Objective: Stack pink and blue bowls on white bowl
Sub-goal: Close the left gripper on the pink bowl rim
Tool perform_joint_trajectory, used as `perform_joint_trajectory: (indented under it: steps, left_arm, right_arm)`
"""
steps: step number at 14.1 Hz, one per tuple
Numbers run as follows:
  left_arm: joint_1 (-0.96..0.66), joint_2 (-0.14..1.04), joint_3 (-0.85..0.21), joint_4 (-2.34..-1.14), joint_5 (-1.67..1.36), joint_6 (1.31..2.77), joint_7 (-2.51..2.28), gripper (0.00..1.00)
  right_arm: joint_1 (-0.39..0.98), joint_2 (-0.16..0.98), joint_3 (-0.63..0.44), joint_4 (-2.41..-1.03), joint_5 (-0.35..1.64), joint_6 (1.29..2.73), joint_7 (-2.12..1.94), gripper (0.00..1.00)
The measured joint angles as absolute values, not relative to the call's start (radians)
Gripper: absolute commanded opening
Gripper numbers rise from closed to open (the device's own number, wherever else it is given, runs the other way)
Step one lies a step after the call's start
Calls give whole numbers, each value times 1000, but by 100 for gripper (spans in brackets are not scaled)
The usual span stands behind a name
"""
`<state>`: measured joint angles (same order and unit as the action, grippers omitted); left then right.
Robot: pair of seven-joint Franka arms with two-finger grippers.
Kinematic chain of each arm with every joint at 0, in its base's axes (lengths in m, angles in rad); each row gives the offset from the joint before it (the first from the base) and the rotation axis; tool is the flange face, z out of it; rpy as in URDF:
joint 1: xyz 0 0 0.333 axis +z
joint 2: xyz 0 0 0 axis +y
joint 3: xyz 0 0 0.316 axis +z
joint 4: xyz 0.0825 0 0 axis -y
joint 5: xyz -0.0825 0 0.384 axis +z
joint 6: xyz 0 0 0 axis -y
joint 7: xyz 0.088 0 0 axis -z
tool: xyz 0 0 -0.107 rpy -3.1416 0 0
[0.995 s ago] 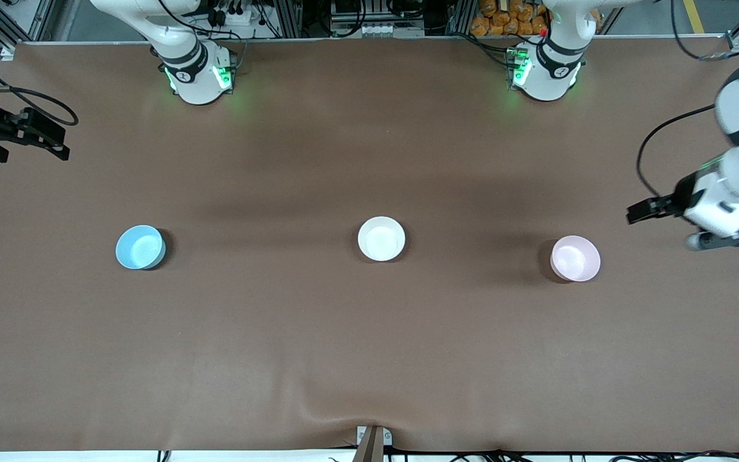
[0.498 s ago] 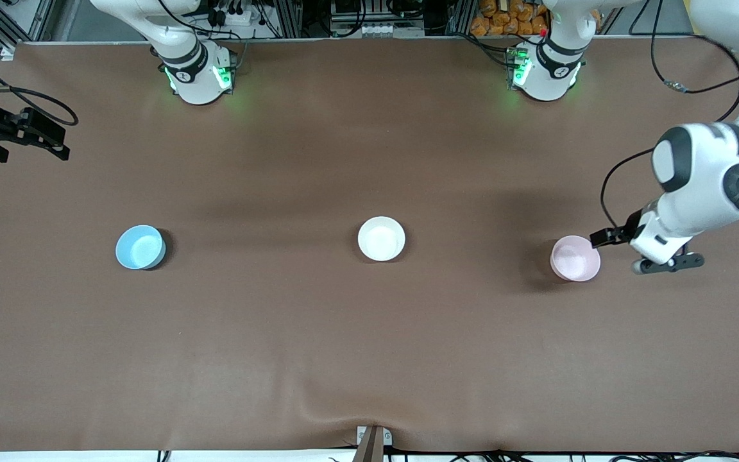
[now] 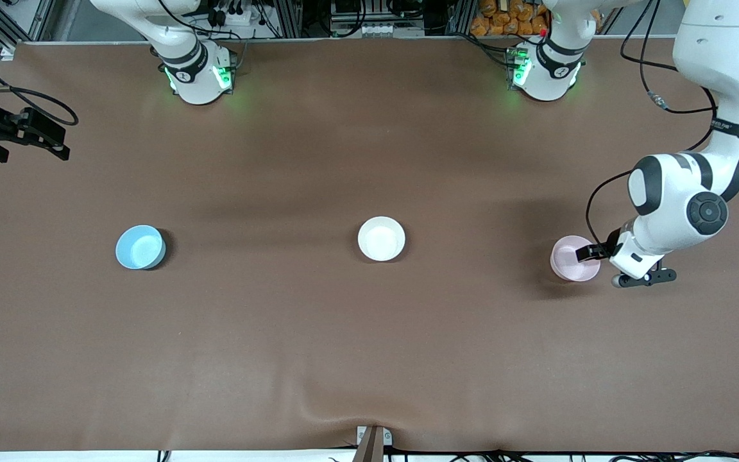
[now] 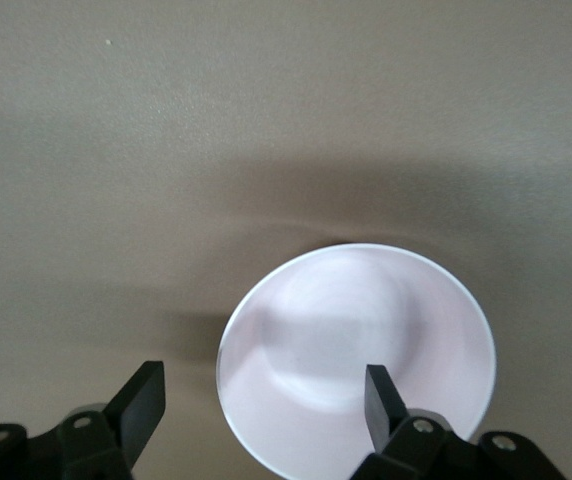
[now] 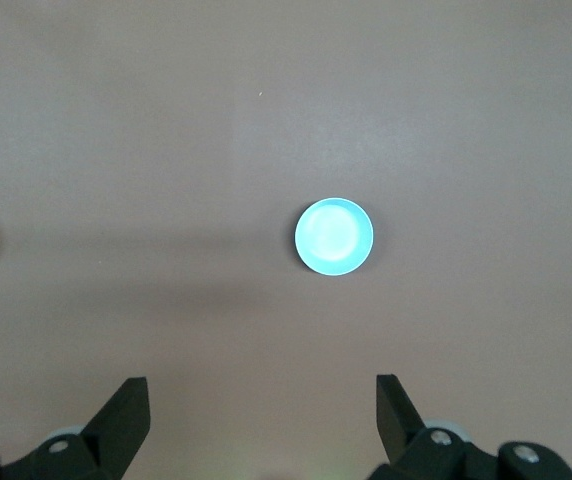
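The pale pink bowl (image 3: 571,260) sits upright toward the left arm's end of the table. My left gripper (image 3: 591,255) is open and low at its rim. In the left wrist view one finger (image 4: 381,392) is over the inside of the pink bowl (image 4: 356,350) and the other is outside the rim, with the gripper (image 4: 263,380) empty. The white bowl (image 3: 381,239) sits mid-table. The light blue bowl (image 3: 140,247) sits toward the right arm's end. My right gripper (image 3: 61,144) waits high and open, and the right wrist view (image 5: 261,385) shows the blue bowl (image 5: 334,236) far below.
The brown table cover (image 3: 369,353) has a small wrinkle at the edge nearest the front camera. Both arm bases (image 3: 199,74) stand along the edge farthest from that camera. Cables (image 3: 664,102) hang from the left arm.
My left arm has swung in from the table's end and come down, bringing its open gripper to the pink bowl's rim. The right arm and all three bowls have not moved.
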<state>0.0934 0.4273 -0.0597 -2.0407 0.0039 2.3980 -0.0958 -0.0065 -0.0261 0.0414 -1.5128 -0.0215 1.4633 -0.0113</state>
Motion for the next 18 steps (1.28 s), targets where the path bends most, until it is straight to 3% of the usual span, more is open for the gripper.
perform_joint_trajectory:
  steps: [1, 3, 5, 7, 8, 14, 18]
  left_arm:
    - [94, 434, -59, -2041, 4, 2399, -96, 64]
    - [95, 444, -58, -2041, 4, 2399, -96, 37]
    - [95, 450, -58, -2040, 4, 2399, -96, 24]
    - [95, 451, -58, -2040, 4, 2399, -96, 4]
    - [95, 452, -58, -2040, 4, 2399, -96, 0]
    - [95, 433, -68, -2025, 4, 2388, -93, 0]
    - [95, 359, -150, -1990, 4, 2303, -94, 0]
  right_arm:
    - [-7, -26, 41, -1513, -21, 1463, -11, 100]
    - [-7, -26, 41, -1513, -21, 1463, -11, 100]
    - [-7, -26, 41, -1513, -21, 1463, -11, 100]
    - [-7, -26, 41, -1513, -21, 1463, -11, 100]
    - [-7, -26, 41, -1513, -21, 1463, -11, 100]
    - [-7, -26, 41, -1513, -21, 1463, -11, 100]
    - [-7, -26, 41, -1513, -21, 1463, -11, 100]
